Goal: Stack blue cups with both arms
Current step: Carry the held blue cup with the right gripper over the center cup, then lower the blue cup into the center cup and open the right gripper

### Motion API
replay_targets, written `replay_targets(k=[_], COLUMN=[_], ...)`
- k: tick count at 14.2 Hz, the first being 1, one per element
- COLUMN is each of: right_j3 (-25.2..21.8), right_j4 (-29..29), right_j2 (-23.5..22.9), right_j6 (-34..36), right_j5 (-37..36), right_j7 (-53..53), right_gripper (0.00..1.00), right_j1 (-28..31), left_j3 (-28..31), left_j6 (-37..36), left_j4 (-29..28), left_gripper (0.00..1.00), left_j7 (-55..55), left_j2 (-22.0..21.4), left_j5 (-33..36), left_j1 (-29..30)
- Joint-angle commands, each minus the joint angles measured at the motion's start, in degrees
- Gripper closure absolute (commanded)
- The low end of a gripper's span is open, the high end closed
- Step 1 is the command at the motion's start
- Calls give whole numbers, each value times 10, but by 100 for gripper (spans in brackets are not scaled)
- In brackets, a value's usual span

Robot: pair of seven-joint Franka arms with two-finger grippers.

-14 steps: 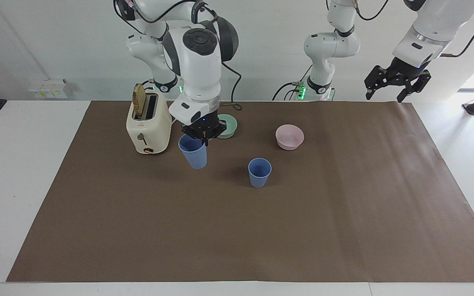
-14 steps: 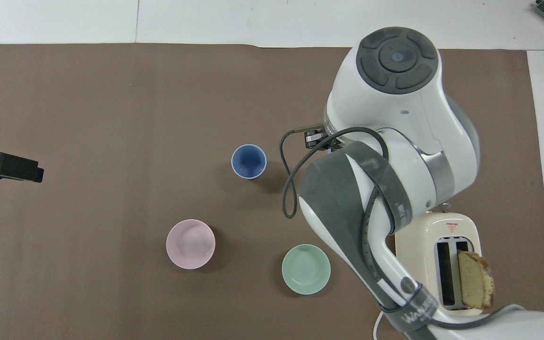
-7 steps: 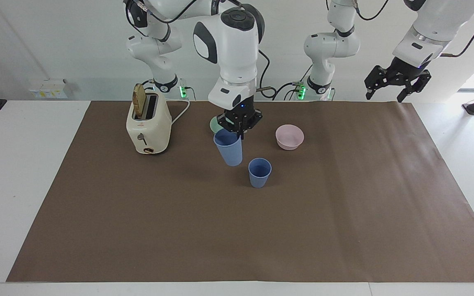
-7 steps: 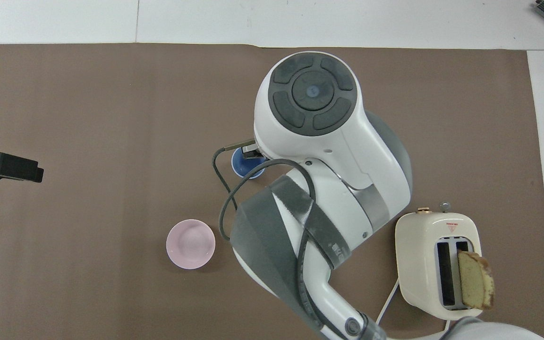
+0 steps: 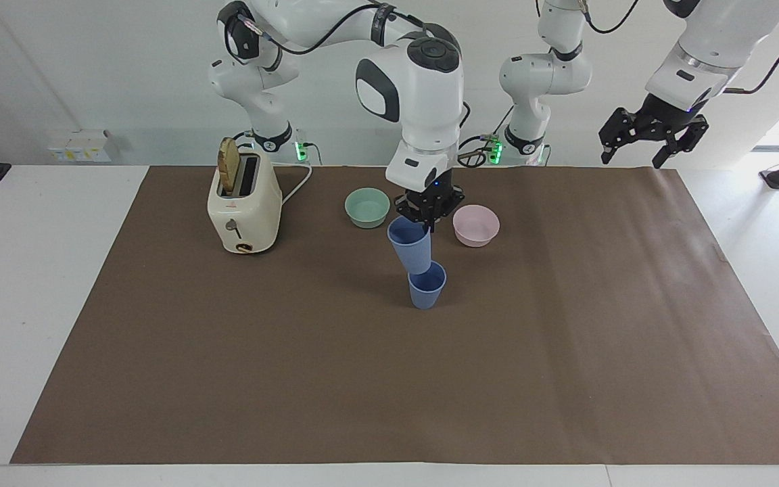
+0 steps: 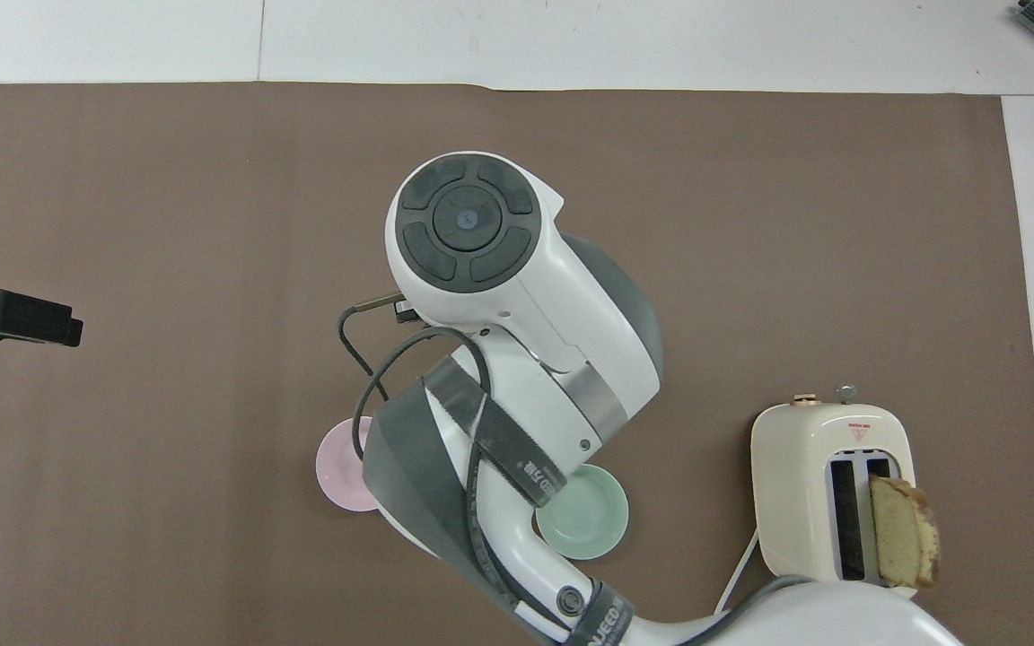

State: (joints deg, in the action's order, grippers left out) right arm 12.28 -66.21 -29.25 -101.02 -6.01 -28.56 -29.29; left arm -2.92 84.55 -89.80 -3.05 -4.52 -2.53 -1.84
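One blue cup (image 5: 427, 287) stands upright in the middle of the brown mat. My right gripper (image 5: 428, 218) is shut on the rim of the second blue cup (image 5: 410, 245). It holds this cup tilted in the air, with its base just over the standing cup's mouth. Whether the two cups touch I cannot tell. In the overhead view the right arm (image 6: 517, 341) hides both cups. My left gripper (image 5: 633, 161) waits open and empty, raised high over the left arm's end of the table; part of it shows in the overhead view (image 6: 10, 314).
A cream toaster (image 5: 244, 203) with a slice of bread in it stands toward the right arm's end. A mint-green bowl (image 5: 367, 206) and a pale pink bowl (image 5: 476, 224) sit nearer to the robots than the cups. The brown mat (image 5: 389, 379) covers the table.
My right gripper has carried the blue cup from beside the toaster across to over the standing cup. The mint-green bowl is uncovered again. The left arm has not moved.
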Motion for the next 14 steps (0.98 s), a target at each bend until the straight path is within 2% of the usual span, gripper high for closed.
replay_targets(k=[1,14], right_j3=[0,-8], right_j4=[23,18], right_j2=[-27,-43], right_j6=[-18,-25], right_j5=[-9,-15], right_j7=[-15,-15], right_gripper=[100,100], right_j1=[-16,-14], left_j3=[-4,-4], left_j6=[-1,-1], left_j4=[-12,-12], left_gripper=[0,0], left_j7=[-6,-6], left_j2=[-14,-14], left_j5=[8,8], left_j1=[8,8])
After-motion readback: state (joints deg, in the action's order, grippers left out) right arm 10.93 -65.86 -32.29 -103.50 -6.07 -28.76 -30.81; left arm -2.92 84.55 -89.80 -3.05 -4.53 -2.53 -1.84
